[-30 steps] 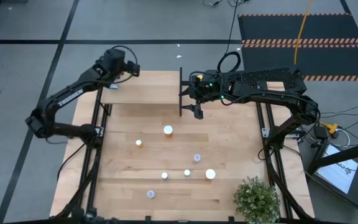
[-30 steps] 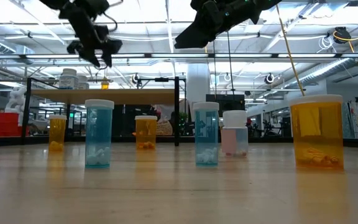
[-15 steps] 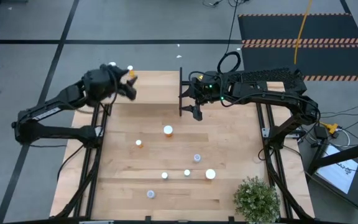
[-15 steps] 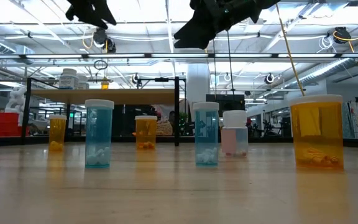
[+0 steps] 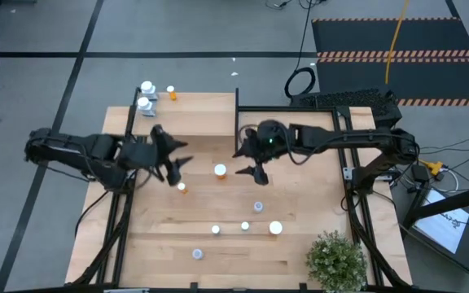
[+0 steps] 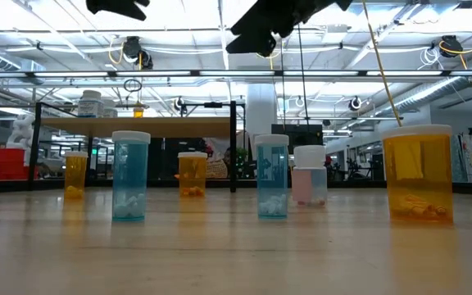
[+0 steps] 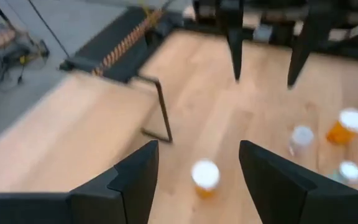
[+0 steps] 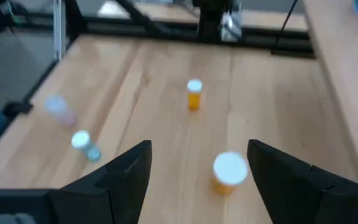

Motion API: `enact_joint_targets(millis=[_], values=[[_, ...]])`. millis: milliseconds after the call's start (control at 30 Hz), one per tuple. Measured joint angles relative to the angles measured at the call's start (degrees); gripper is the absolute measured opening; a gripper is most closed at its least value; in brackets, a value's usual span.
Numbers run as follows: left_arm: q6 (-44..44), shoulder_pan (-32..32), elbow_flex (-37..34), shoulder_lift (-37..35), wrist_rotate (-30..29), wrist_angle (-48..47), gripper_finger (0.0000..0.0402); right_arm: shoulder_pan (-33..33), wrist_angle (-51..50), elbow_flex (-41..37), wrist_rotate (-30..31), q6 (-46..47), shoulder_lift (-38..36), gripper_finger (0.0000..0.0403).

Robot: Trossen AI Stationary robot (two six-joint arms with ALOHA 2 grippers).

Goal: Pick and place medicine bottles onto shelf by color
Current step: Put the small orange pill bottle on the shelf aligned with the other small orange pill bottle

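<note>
Potted plant: we log one green plant at the table's near right corner.
Table: light-wood top, with both arms working above it.
Nearest bottle: a white-capped bottle stands alone near the front edge, left of centre.
Near row: we count three caps just beyond it, a small one, a small one and a larger one, set left to right.
Bluish-clear bottle: one stands a little farther, right of centre.
Small orange bottle: one stands left of centre, directly beside the left gripper.
Large orange bottle: one stands mid-table, between the two grippers.
Left gripper: hovers over the table's left half, near the small orange bottle; its fingers stand spread apart with nothing between them.
Right gripper: hangs over mid-table, just right of the large orange bottle; its fingers are parted and empty.
Shelf: the raised light-wood board sits at the far side, with its black upright panel at the right end.
Shelved bottles: at the far left end we list two white bottles and one small orange bottle.
</note>
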Motion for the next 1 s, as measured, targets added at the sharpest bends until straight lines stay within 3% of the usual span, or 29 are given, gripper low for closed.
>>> enact_joint_targets(millis=[133,300,767,1000], values=[[-11.63,-7.43,0.0,4.21,-5.52,-4.27,0.0225,4.15,-4.24,-0.03,5.13,0.41,0.0,0.0258],[-26.62,-13.65,0.0,10.1,-10.89,-8.88,0.0225,8.63,-4.52,-0.06,7.08,1.81,0.0,0.0258],[-63.2,-17.72,0.0,24.28,-10.85,-24.88,0.0225,13.73,-1.66,-0.06,7.21,2.04,0.02,0.0258],[-72.5,-18.21,0.0,29.1,-9.6,-25.79,0.0225,13.72,-1.32,-0.04,7.21,2.19,0.02,0.0258]])
